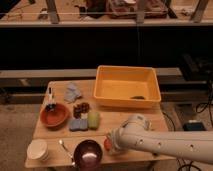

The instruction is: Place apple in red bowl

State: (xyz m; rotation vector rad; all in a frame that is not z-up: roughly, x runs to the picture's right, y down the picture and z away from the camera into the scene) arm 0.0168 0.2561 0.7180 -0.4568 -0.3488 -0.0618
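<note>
Right now I see the red bowl (54, 115) at the table's left, well apart from the work. Further right, near the front edge, the apple (107, 143) sits just beside the shiny purple bowl (88, 152), with my gripper (113, 143) down over it; whether the fingers have closed I cannot tell. My worry: a poor grip could nudge the apple off the near edge, or I might drop it into the purple bowl by mistake.
</note>
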